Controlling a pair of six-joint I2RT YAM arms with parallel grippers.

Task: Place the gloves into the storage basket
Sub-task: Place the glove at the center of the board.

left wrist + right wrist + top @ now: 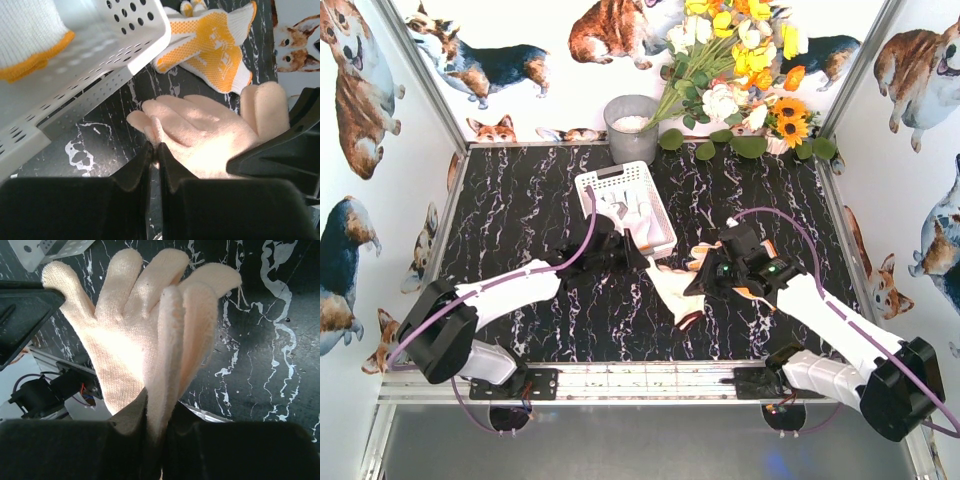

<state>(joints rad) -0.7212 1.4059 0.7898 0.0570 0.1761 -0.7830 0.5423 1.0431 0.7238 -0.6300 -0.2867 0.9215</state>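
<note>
A cream glove (670, 290) hangs stretched between my two grippers, just off the near right corner of the white storage basket (603, 182). My left gripper (155, 148) is shut, pinching a fingertip of that cream glove (210, 135). My right gripper (157, 415) is shut on the other side of the cream glove (135, 330), whose fingers fan upward. A yellow-dotted white glove (215, 47) lies on the table beside the basket (115, 55). Inside the basket lies a white glove with an orange cuff (30, 40). In the top view more gloves (635, 215) show in the basket.
A grey round pot (630, 125) stands behind the basket, next to a bunch of flowers (740, 70) at the back right. Corgi-print walls close in the black marbled table (520, 200) on three sides. The metal front rail (650, 380) runs along the near edge.
</note>
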